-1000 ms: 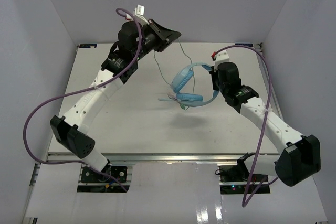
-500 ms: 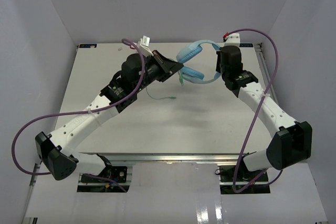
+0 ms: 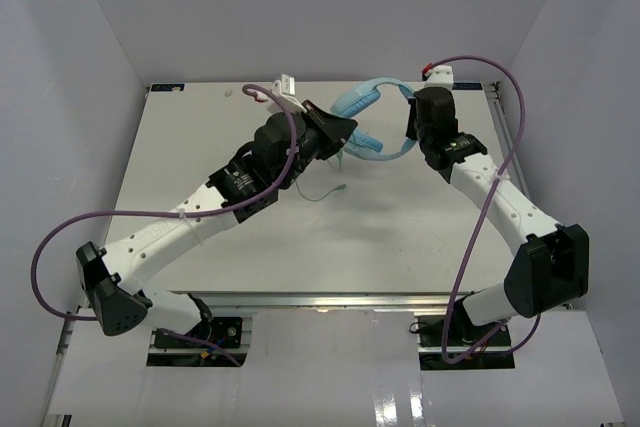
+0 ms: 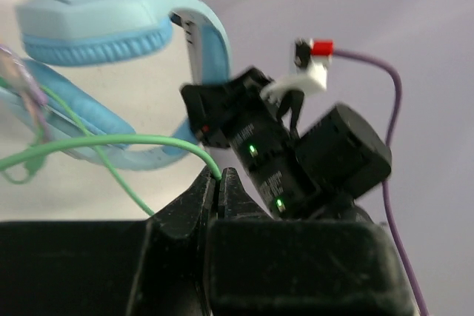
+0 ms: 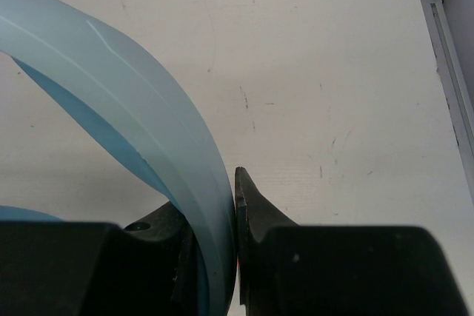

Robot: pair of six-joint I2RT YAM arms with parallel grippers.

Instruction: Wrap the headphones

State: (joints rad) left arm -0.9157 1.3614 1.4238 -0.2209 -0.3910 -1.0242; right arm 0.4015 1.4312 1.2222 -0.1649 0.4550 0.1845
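Noted white table lying beneath both sets of jaws. Found left arm and right arm reaching in from opposite sides, tips close together over the far half.

Found light blue headphones raised off the surface, carried at the right gripper. Confirmed by the right wrist view: jaws clenched on the headband, seen curving up and leftward out of the grip.

Recorded one earcup above and to the left of the left gripper, blurred.

Found left jaws pinched tight on the thin green cable, seen leaving the jaw tips leftward toward the earcups. Observed, from overhead, a slack run of that cable just below the left jaws. Cannot tell whether touching the table. Made out the plug.
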